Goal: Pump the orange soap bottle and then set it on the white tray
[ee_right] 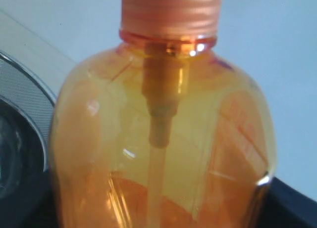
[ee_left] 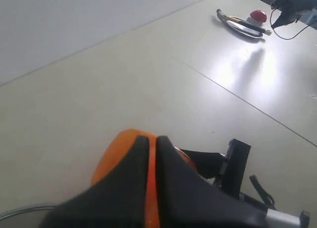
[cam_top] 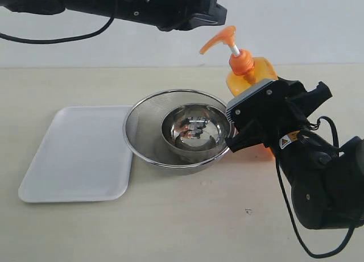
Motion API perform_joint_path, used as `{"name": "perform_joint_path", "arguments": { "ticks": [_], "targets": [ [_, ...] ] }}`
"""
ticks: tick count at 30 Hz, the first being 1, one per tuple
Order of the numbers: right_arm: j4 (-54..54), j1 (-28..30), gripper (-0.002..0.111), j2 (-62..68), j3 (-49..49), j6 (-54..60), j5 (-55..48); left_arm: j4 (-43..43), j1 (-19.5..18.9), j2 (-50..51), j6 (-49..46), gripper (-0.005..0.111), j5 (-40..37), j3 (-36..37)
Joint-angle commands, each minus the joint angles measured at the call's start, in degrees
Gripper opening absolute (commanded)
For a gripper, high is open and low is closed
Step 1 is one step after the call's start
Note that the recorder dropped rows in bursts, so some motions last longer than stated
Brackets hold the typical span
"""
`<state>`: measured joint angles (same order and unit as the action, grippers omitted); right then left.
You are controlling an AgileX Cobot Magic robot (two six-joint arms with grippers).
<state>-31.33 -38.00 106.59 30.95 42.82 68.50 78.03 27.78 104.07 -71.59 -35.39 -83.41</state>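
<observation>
The orange soap bottle (cam_top: 253,77) is held tilted, its top leaning left, right of the middle, its pump head (cam_top: 219,39) raised on the white stem. My right gripper (cam_top: 250,138) is shut on the bottle's lower body; the right wrist view is filled by the bottle (ee_right: 163,139), with a dark finger (ee_right: 292,203) at its side. My left gripper (cam_top: 219,15) hovers shut just above the pump head; touching or not is unclear. The left wrist view shows its fingertips (ee_left: 152,139) pressed together over the orange pump head (ee_left: 114,151). The white tray (cam_top: 79,151) lies flat at the left.
A round steel mesh strainer (cam_top: 136,128) holding a shiny steel bowl (cam_top: 196,128) sits between the tray and the bottle, close against the right gripper. In the left wrist view a metal utensil with a red knob (ee_left: 257,15) lies on a far table.
</observation>
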Motion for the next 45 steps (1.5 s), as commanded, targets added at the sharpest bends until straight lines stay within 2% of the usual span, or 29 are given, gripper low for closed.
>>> {"name": "perform_joint_path", "arguments": {
  "ticks": [1, 45],
  "targets": [
    [0.8, 0.2, 0.000, -0.1, -0.2, -0.4, 1.5, 0.8, 0.3, 1.3, -0.4, 0.005, -1.9, -0.8],
    [5.1, 0.2, 0.000, -0.1, -0.2, -1.9, 1.5, -1.2, 0.3, 8.6, -0.2, 0.005, -3.6, -0.8]
  ]
}}
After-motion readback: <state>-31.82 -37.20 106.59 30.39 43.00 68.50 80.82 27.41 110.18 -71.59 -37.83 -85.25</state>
